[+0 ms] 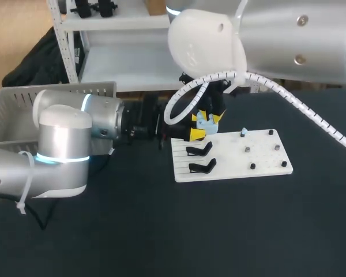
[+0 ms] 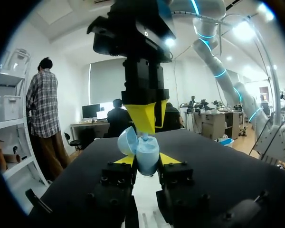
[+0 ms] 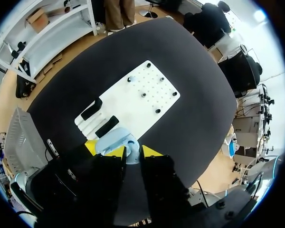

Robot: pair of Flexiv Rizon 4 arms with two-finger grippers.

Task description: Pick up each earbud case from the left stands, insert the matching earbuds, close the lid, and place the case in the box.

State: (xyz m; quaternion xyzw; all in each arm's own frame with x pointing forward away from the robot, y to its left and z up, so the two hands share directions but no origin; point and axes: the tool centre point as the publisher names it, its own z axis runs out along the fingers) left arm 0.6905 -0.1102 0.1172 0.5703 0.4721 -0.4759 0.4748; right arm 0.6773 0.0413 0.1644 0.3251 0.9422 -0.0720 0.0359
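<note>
- The case (image 2: 147, 151) is light blue and sits between the fingers of our left gripper (image 2: 145, 164), above the far left corner of the white board (image 1: 265, 161).
- Its lid (image 2: 127, 140) stands open, tilted to one side.
- Our left gripper is closed on the case: one yellow tip touches it from each side, and the fingers stay a case-width apart.
- Our left arm comes in low over the table (image 1: 161, 231) from the left.
- Our right gripper (image 2: 147, 127) points straight down just above the open case.
- Its fingers are almost together and pinch a small pale earbud (image 2: 145, 137) at their tips, and the earbud is right at the mouth of the case.
- Two black stands (image 1: 199, 149) (image 1: 202, 167) are on the left part of the board, one behind the other, just beside the two grippers.
- The right part of the board carries some small pegs; we cannot tell more about them.
- The grey box (image 1: 17, 109) is at the far left of the table, well apart from the case, behind our left arm.
</note>
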